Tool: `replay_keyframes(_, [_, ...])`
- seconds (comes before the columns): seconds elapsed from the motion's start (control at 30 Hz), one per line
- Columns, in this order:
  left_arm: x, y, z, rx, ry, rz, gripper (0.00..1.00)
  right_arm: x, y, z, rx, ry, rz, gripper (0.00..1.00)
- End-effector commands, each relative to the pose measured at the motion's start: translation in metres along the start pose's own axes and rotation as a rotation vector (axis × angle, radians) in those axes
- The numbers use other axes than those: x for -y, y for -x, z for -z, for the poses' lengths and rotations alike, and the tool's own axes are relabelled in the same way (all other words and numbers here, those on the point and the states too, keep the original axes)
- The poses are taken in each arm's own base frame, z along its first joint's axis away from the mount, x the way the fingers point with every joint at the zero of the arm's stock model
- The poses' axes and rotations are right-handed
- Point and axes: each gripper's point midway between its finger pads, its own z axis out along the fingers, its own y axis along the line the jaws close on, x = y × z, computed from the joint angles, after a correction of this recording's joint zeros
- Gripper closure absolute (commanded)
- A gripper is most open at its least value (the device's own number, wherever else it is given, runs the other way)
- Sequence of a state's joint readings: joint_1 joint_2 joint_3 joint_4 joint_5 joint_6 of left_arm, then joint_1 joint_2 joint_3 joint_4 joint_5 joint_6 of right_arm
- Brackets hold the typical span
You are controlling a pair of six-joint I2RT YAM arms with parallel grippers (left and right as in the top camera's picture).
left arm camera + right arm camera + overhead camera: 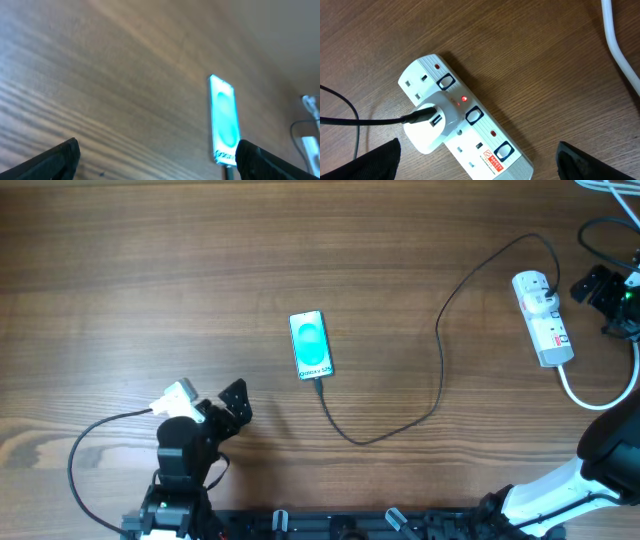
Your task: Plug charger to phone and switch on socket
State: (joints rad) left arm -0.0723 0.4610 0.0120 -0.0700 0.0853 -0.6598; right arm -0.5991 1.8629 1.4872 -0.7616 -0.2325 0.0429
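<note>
The phone (310, 345) lies flat mid-table with its cyan screen lit; it also shows in the left wrist view (223, 120). The black charger cable (440, 350) runs from the phone's near end, loops right, and reaches the white plug on the socket (543, 318). In the right wrist view the cable's end (417, 118) sits in the white plug (427, 131) on the socket (470, 127), and one red lamp glows beside the middle switch. My left gripper (232, 404) is open and empty, near-left of the phone. My right gripper (597, 288) is open and empty, just right of the socket.
A thicker white cable (585, 395) leaves the socket's near end and curves to the right edge; it also crosses the right wrist view (620, 50). More cables lie at the far right corner (610, 190). The arm bases stand along the near edge.
</note>
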Motion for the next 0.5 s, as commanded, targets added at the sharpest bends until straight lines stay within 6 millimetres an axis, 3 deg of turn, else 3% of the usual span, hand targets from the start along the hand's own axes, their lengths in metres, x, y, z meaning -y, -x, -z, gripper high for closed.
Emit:
replay_keyframes(0.0, [0.006,0.012,0.005,0.066,-0.025,-0.038,0.00,-0.001,-0.003,-0.005,-0.014,0.012,0.011,0.00])
replay_keyframes(0.47, [0.045,0.053,0.033,0.294,-0.178,-0.232,0.00,-0.001,-0.003,-0.005,-0.014,0.012,0.011,0.00])
